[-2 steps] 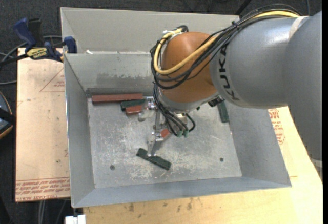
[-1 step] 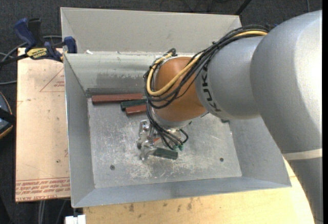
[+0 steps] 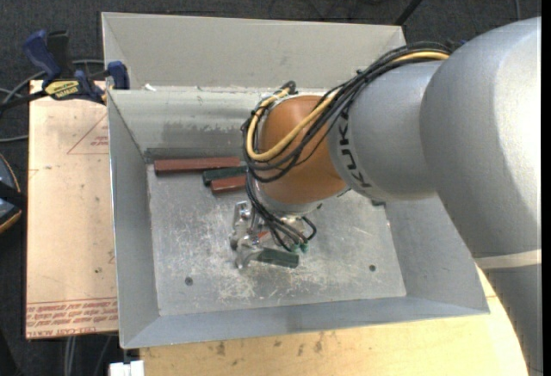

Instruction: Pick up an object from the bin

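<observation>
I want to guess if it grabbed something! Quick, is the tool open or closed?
Tool: cannot be told. It is down by a small dark green piece in the bin.

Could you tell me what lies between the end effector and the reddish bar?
Camera view: a short brown block by the reddish bar, then bare floor to the end effector.

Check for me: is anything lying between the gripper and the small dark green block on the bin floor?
Nothing visible does. The gripper is down at the bin floor right beside the dark green block, with bare metal around them. The two reddish-brown bars lie farther back, clear of both.
</observation>
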Action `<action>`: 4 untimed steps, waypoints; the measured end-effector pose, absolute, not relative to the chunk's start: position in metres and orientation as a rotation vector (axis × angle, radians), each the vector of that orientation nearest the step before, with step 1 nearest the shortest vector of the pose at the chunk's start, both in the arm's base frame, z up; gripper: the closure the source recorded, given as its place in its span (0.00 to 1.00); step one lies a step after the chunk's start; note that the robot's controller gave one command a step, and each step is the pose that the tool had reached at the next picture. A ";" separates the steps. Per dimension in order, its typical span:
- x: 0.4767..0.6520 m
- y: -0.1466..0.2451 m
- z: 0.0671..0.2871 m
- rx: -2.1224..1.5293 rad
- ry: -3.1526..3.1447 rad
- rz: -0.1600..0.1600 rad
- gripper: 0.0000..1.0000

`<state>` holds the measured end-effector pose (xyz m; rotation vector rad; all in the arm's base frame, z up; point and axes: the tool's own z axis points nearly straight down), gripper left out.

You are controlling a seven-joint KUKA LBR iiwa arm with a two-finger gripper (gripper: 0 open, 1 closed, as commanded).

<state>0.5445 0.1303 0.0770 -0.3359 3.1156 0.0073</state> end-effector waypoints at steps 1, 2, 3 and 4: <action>0.546 0.119 0.229 -0.368 3.114 0.002 1.00; 0.546 0.118 0.228 -0.368 3.117 0.002 0.00; 0.546 0.118 0.228 -0.368 3.117 0.002 0.00; 0.562 0.108 0.198 -0.472 3.096 0.003 0.00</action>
